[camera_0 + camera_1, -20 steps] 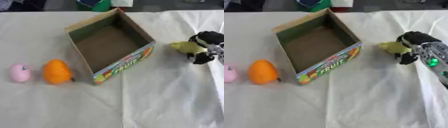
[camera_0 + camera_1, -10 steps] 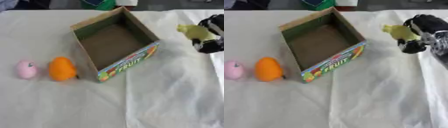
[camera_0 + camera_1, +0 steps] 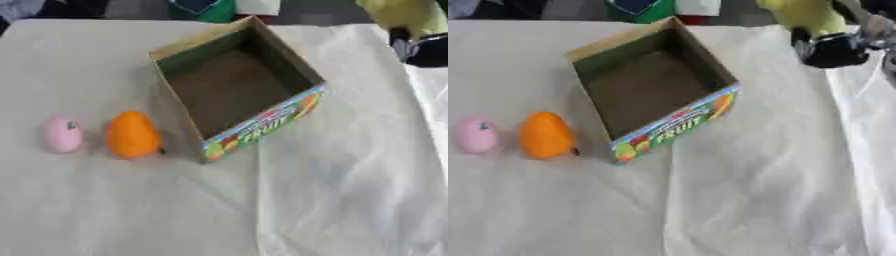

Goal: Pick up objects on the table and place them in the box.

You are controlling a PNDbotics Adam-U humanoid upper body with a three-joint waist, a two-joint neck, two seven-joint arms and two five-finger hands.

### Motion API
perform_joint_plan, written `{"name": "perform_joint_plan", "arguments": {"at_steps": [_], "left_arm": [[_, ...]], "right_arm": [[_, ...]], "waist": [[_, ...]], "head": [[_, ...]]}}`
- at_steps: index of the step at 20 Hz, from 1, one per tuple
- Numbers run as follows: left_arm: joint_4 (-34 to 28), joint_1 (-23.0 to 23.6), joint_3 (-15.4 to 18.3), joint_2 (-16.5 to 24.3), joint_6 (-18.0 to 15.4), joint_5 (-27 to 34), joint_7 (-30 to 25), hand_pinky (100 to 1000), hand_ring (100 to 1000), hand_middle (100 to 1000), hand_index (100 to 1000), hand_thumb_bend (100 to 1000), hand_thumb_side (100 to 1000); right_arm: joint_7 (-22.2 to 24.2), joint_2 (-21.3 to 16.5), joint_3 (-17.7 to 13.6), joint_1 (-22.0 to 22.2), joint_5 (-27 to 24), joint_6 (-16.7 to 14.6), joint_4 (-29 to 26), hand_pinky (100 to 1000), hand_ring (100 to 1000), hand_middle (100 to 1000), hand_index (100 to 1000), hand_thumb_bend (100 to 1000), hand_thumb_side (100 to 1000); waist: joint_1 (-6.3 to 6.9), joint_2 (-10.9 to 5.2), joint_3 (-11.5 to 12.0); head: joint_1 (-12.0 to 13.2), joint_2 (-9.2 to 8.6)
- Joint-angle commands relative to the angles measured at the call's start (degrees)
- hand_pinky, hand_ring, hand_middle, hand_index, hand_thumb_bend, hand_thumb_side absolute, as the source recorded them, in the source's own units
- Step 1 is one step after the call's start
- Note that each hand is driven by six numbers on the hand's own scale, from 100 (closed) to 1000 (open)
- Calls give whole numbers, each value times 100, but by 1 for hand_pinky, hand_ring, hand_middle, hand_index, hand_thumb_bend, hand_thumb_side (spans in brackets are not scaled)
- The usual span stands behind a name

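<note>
An open cardboard box (image 3: 667, 131) with a "FRUIT" print on its front wall stands mid-table, empty inside. Left of it lie an orange fruit (image 3: 545, 135) and a pink object (image 3: 476, 135) on the white cloth. High at the upper right, my right hand (image 3: 836, 49) is shut on a yellow-green object (image 3: 802, 12), lifted above the table to the right of the box. The top edge of the view cuts off part of the object. My left hand shows in no view.
The white cloth (image 3: 754, 200) covers the table, with folds at the right. Green, white and dark items (image 3: 654, 7) sit past the table's far edge behind the box.
My right hand has risen with the yellow-green object from the cloth beside the box toward the upper right. The camera has shifted, so the box sits differently in the view.
</note>
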Motion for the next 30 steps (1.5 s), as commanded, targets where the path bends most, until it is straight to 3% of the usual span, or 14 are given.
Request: {"name": "perform_joint_plan", "arguments": {"at_steps": [1,7,15,16,17,28,29,30], "left_arm": [[-94,-82,16,241,-24,37,-29,585,765,772,902,355,1000],[-94,-221,-31,230,-86,102,-72,583,765,773,903,357,1000],[-94,-389,-79,190,-136,169,-124,579,764,773,902,358,1000],[-94,-410,-85,186,-137,176,-133,578,764,773,902,358,1000],[-94,-433,-91,181,-140,183,-140,578,764,773,902,357,1000],[-94,-592,-108,158,-155,240,-165,573,763,773,902,357,1000],[-94,-601,-111,157,-155,243,-166,573,763,773,902,357,1000],[-94,-607,-113,157,-155,245,-168,572,763,773,902,357,1000]], "right_arm": [[189,269,145,-414,138,-126,234,601,566,370,492,100,271],[367,1108,520,-1058,382,-432,1038,602,569,372,494,100,274],[369,1966,825,-1431,638,-757,2054,602,575,380,497,100,276],[362,2047,848,-1463,664,-797,2186,602,576,379,498,100,236],[361,2130,871,-1488,672,-841,2316,603,577,382,498,100,278],[583,2612,997,-1597,398,-1296,3347,610,597,415,527,100,268],[642,2630,1010,-1601,374,-1329,3405,618,614,441,550,100,255],[715,2648,1018,-1607,358,-1365,3467,624,626,455,577,100,176]], "waist": [[-6,-155,34],[-30,-197,144],[-71,-186,264],[-76,-182,277],[-82,-177,297],[-130,-146,391],[-133,-147,390],[-135,-147,390]], "head": [[-71,54],[-232,80],[-393,87],[-404,90],[-417,96],[-433,92],[-430,89],[-427,88]]}}
